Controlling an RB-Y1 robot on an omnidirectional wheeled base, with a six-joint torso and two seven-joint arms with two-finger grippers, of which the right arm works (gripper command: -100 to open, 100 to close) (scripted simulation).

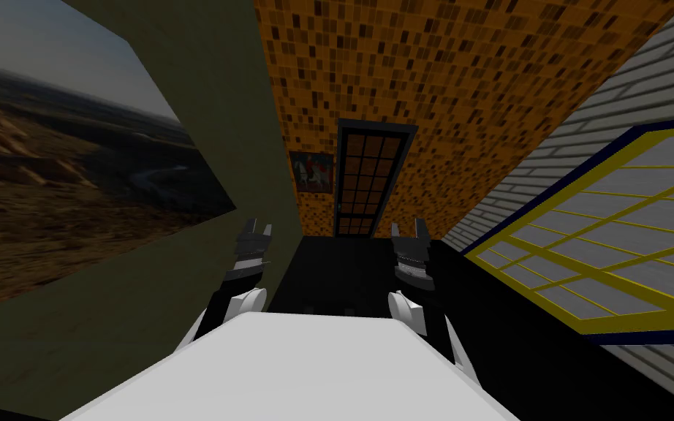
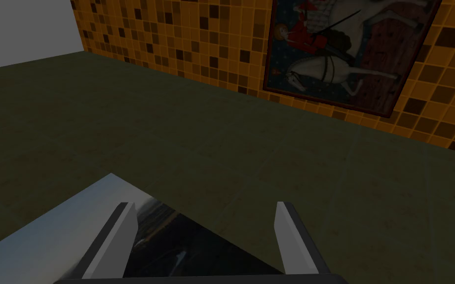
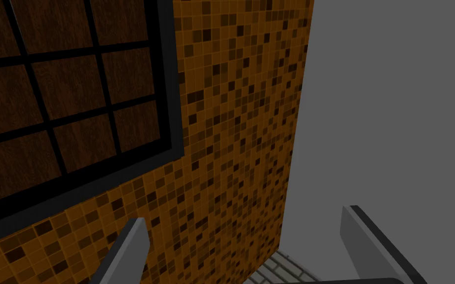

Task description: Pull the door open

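Left jaws and right jaws both gape empty out front, and with the dark panelled door (image 1: 365, 183) sitting well ahead in the orange tiled wall (image 1: 474, 88), any grab now closes on air, while a crooked approach could scrape the olive side wall (image 1: 211, 88).

The orange mosaic-tiled wall (image 1: 474, 88) is closing the far end, a framed horse-and-rider painting (image 1: 312, 172) hanging on it, a dim olive wall (image 1: 204, 73) bearing a large landscape picture (image 1: 58, 168) meeting its left edge, a grey brick wall (image 1: 621, 110) holding a yellow-barred window (image 1: 621, 234) meeting its right edge, and black floor (image 1: 328, 270) lying at its foot.
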